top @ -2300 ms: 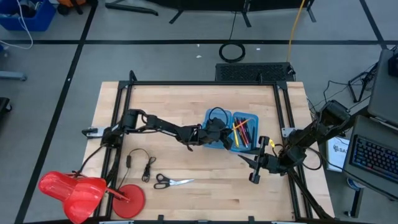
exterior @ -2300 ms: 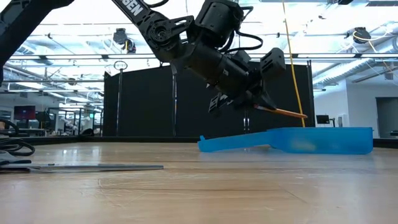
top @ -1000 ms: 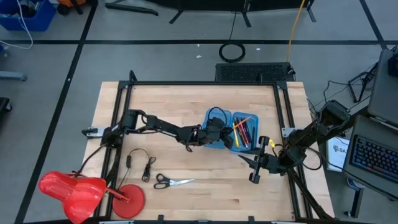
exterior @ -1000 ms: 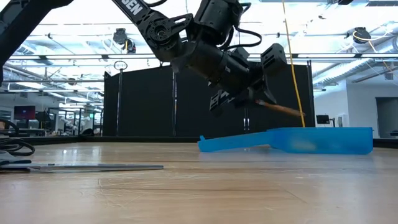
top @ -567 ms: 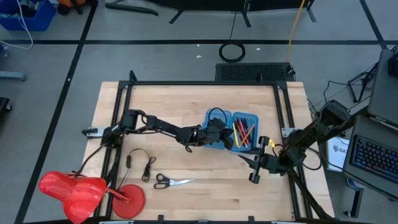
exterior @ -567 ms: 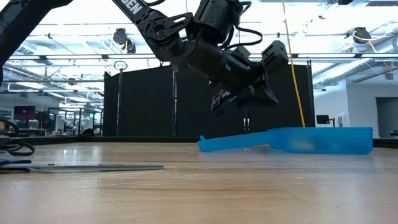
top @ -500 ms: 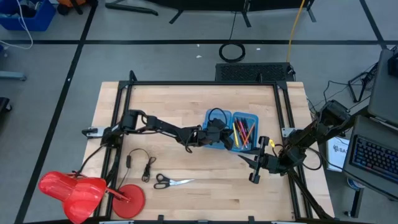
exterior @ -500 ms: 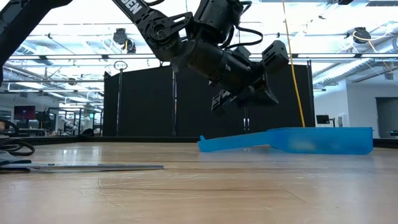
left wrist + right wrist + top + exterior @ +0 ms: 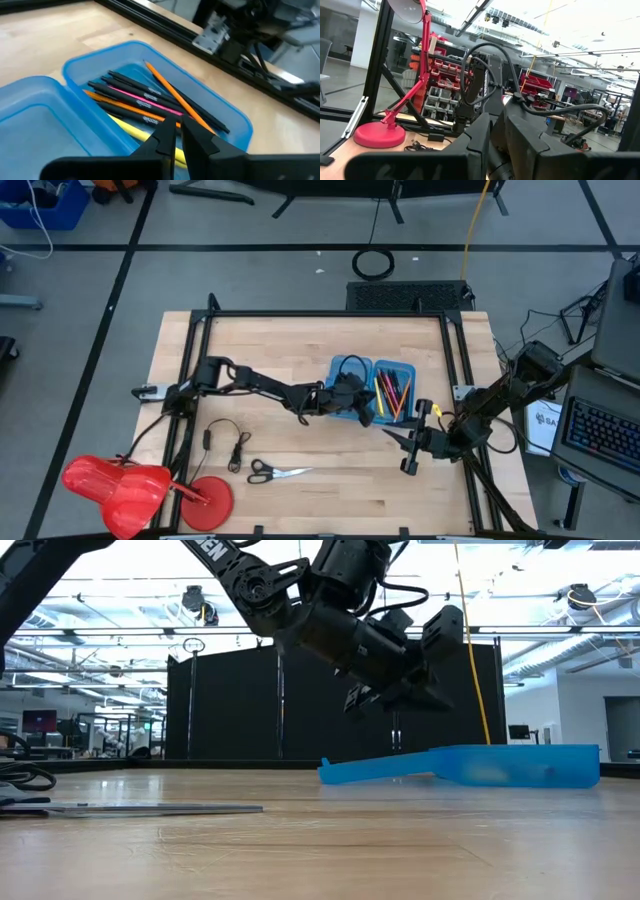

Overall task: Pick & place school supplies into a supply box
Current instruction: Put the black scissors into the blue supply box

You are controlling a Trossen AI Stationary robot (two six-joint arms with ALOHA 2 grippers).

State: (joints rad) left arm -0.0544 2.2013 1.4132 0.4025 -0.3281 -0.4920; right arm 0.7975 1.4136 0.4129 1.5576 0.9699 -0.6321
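Observation:
The supply box (image 9: pixel 372 390) lies open on the table, a translucent blue case with two halves side by side. Its right half (image 9: pixel 100 55) holds black pens, a pink marker, a yellow marker and orange pencils (image 9: pixel 170 90). My left gripper (image 9: pixel 178 131) hovers shut above the left half, with nothing between its fingers (image 9: pixel 445 705). Black-handled scissors (image 9: pixel 275 472) lie flat near the table's front edge. My right gripper (image 9: pixel 408 460) waits slightly open near the table's right front, above the wood.
A looped black cable (image 9: pixel 225 442) lies left of the scissors. A red lamp (image 9: pixel 130 485) stands at the table's front left corner. Black frame rails (image 9: pixel 455 360) run along the table's sides. Bare wood shows in front of the box.
An orange pencil stuck out of my left gripper a second ago. It has left the gripper and no longer shows in the low view. The left gripper has stayed above the box and rolled a little about its own axis.

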